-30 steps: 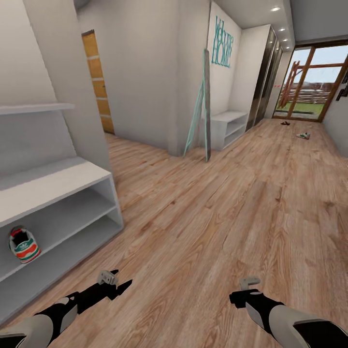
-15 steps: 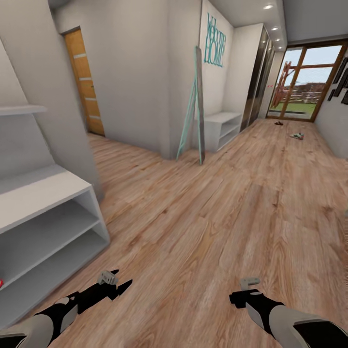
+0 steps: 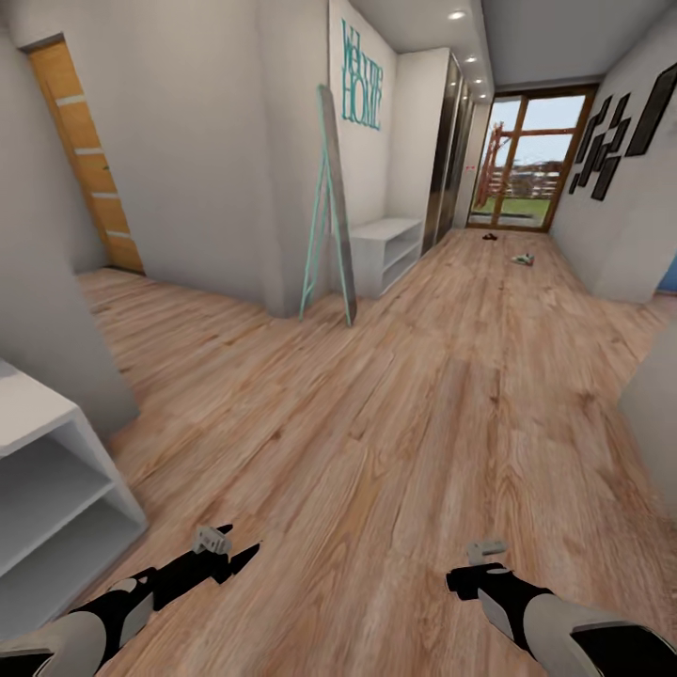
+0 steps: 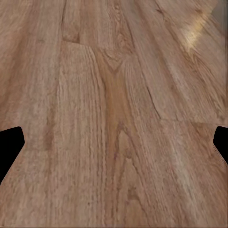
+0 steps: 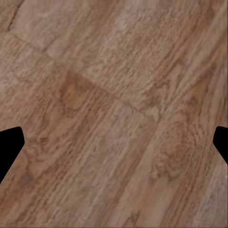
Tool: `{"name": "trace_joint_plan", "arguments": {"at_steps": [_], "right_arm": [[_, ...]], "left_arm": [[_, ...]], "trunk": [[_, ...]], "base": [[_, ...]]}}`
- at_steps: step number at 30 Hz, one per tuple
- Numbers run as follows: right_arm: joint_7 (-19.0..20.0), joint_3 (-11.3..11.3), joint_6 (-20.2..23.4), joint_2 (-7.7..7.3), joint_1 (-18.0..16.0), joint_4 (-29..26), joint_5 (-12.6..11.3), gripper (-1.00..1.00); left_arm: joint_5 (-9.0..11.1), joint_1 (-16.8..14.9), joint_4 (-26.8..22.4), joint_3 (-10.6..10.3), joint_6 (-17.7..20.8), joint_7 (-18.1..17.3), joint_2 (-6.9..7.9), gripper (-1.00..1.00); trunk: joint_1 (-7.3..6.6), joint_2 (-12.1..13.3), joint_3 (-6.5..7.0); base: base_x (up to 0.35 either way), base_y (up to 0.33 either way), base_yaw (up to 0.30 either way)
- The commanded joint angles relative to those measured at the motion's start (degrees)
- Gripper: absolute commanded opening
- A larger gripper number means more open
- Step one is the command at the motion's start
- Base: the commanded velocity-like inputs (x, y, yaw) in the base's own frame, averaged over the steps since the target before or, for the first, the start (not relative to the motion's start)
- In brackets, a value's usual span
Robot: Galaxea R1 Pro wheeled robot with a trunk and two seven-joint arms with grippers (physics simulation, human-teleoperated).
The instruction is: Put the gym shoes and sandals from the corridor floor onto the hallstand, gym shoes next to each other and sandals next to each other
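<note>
- Both grippers, left gripper (image 3: 228,548) and right gripper (image 3: 480,557), hang spread wide and empty above the corridor floor (image 3: 395,395).
- One gym shoe (image 3: 523,259) and one sandal (image 3: 488,236) lie far ahead of them.
- One hallstand (image 3: 56,489) stands just left of the left gripper.

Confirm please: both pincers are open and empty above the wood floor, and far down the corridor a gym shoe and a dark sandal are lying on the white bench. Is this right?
Not quite. In the head view the gym shoe and the sandal lie on the corridor floor near the glass door, not on the white bench. The rest holds: the left pincer and right pincer are open and empty above the floor.
</note>
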Motion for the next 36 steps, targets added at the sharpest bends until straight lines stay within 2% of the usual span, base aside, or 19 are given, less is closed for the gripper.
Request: {"name": "trace_joint_plan", "arguments": {"at_steps": [1, 36], "right_arm": [[-0.1, 0.4, 0.2, 0.03, -0.1, 0.1, 0.1, 1.00], [-0.1, 0.4, 0.2, 0.07, 0.0, 0.1, 0.1, 1.00]], "left_arm": [[0.3, 0.0, 0.0, 0.1, 0.1, -0.4, 0.02, 1.00], [0.3, 0.0, 0.0, 0.1, 0.1, -0.4, 0.00, 1.00]], "trunk": [[0.02, 0.0, -0.05], [0.02, 0.0, -0.05]], "base": [[0.350, -0.082, -0.298], [0.350, -0.077, -0.299]]}}
